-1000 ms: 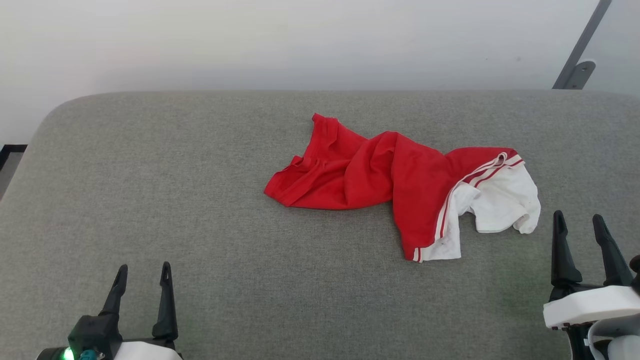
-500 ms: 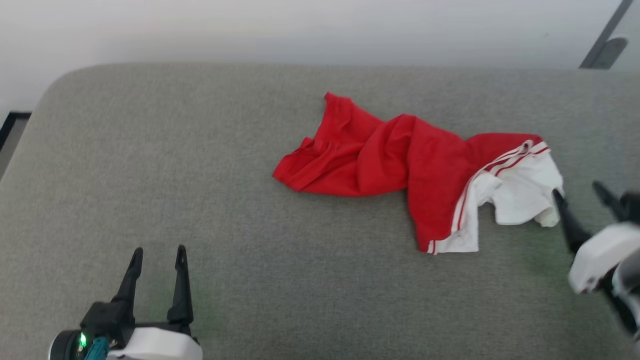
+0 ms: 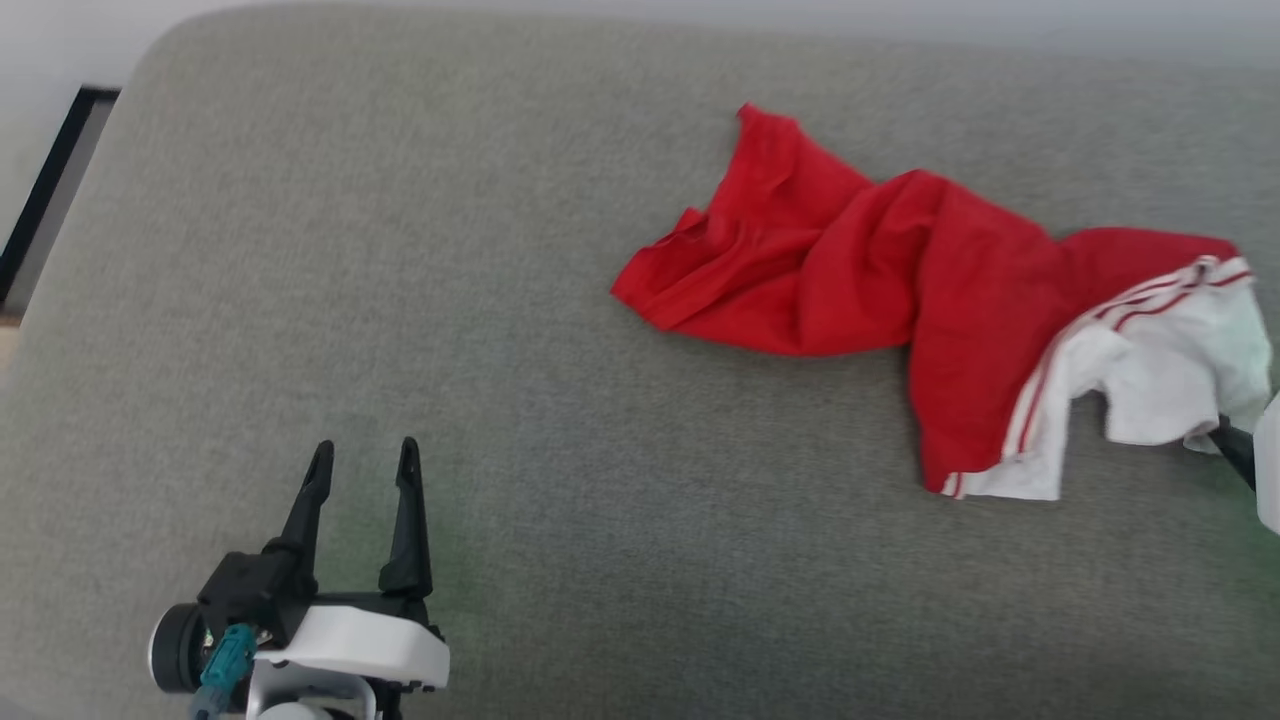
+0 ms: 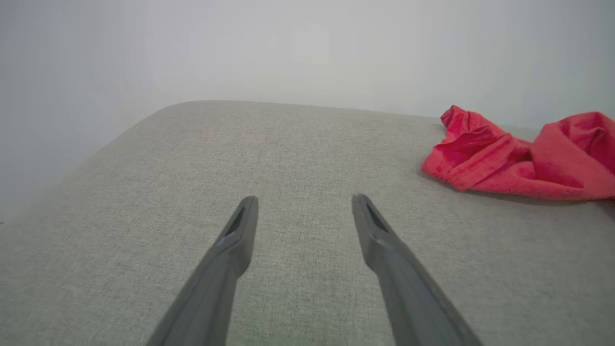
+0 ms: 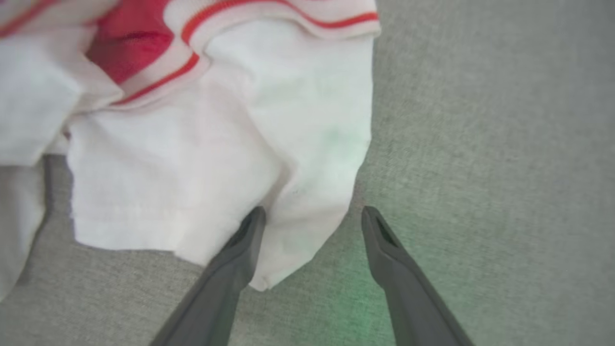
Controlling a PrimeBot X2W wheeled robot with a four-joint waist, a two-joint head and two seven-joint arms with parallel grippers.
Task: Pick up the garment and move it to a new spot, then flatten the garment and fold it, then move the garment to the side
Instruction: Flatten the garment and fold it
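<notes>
A broad grey woven-fabric cushion with rounded corners (image 3: 480,300) stretches out before me. On its right half lies the crumpled soft red shirt with white sleeve parts and red-and-white striped trim (image 3: 900,280), its red body bunched toward the middle and its white sleeve at the right end. My left gripper (image 3: 365,447) hangs over bare cushion, well apart from the shirt, fingers spread wide and holding nothing. My right gripper (image 5: 312,211) is spread wide too, straddling the white sleeve's lower corner without clamping it.
</notes>
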